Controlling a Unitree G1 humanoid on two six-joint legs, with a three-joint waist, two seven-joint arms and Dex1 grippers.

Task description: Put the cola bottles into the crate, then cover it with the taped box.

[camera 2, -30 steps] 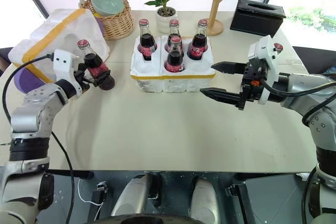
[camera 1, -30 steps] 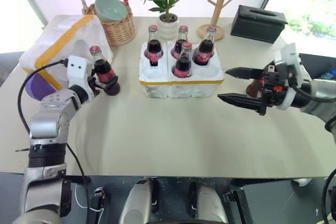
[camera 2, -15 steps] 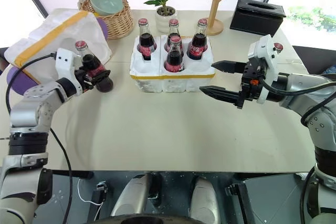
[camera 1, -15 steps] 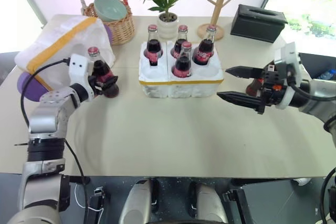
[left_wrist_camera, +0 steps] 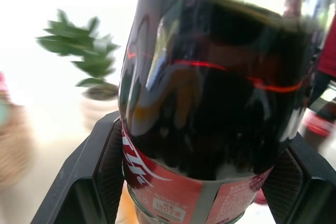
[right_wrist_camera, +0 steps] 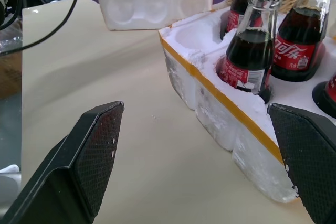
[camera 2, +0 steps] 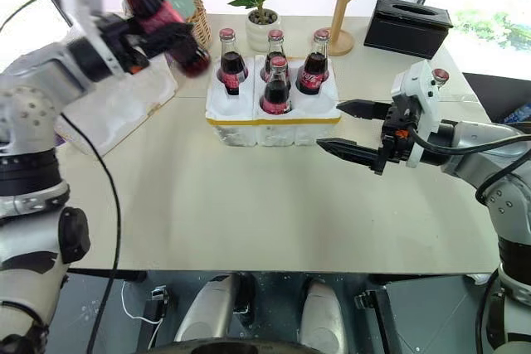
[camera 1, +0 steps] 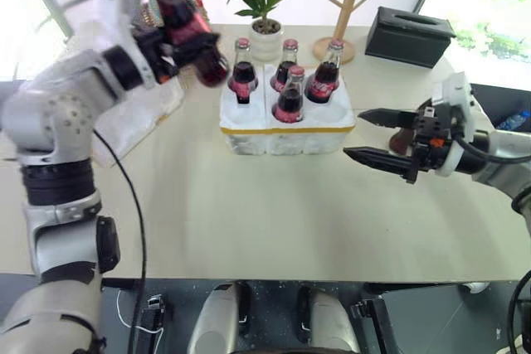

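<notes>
The left gripper (camera 1: 178, 35) clamps a cola bottle (camera 1: 189, 29) raised left of the crate (camera 1: 286, 126), which holds four cola bottles (camera 1: 289, 97); the right gripper (camera 1: 375, 137) hangs wide open, empty, right of the crate; the taped box (camera 1: 137, 113) lies left on the bench (camera 1: 265, 213).

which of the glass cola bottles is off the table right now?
The red-capped glass cola bottle clamped in the left gripper, tilted in the air left of the white foam crate. Of the other five visible here, four stand upright in the crate's wells and one stands on the table behind the right gripper.

Left hand (camera 1: 178, 35) raised, clamped shut; right hand (camera 1: 373, 138) level, fingers spread wide
</notes>
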